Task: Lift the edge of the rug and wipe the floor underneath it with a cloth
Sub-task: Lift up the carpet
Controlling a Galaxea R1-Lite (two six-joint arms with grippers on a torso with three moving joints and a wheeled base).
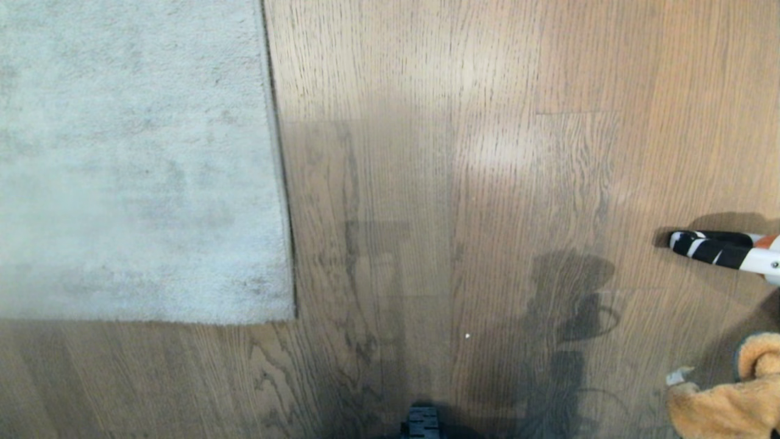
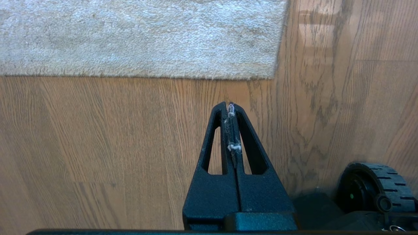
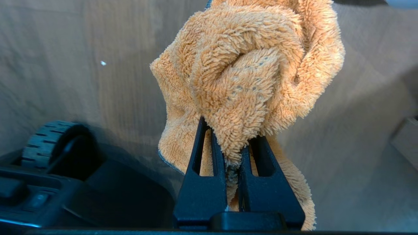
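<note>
Above floor (image 3: 65,49), cloth (image 3: 248,75) bunched between right gripper (image 3: 233,143) jaws.

Cut off at the frame edges, hidden behind plush

In the head view the cloth (image 1: 728,396) runs off the lower right corner, and the black-and-white striped object (image 1: 722,247) leaves the right edge, its kind unclear. The rug (image 1: 134,164) continues past top and left. In the right wrist view the cloth (image 3: 248,75) hides the right gripper (image 3: 235,137) tips.

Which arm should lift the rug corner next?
Left. Its claw is shut and empty, close to the rug edge; the right claw is clamped on the cloth.
</note>
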